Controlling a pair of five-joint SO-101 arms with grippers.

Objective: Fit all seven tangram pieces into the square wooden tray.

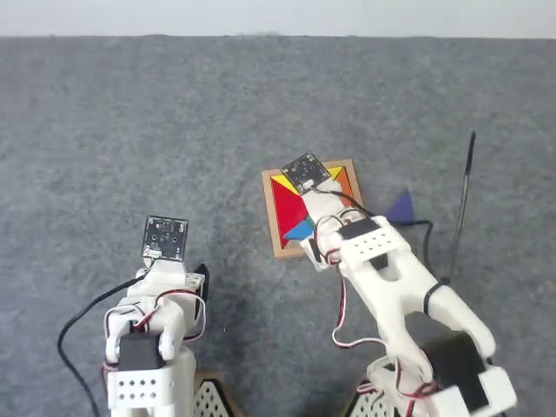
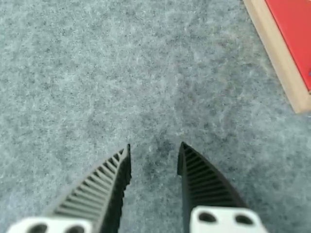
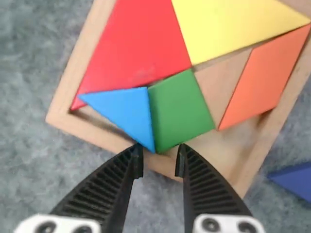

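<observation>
**Right gripper at the tray's rim, five pieces inside**

The right gripper hangs with its jaws a narrow gap apart and nothing between them. Its fingertips are just over the near rim of the square wooden tray. Right by those tips a green square and a light blue triangle lie side by side, touching, and the corner where they meet reaches the rim. Beyond them a large red triangle and a large yellow triangle fill the far part of the tray. An orange parallelogram lies along another side, with bare tray floor between it and the green square.

A dark blue triangle lies outside the tray, on the counter just beside the tray's side that faces the counter's right edge.

The tray sits a little right of the counter's middle, with the right arm stretched over its near edge.

The left gripper is open with a moderate gap and holds nothing. It hangs over bare grey counter, near one corner of the tray, closer to the counter's near edge. The left arm stands well apart from the pieces.
</observation>
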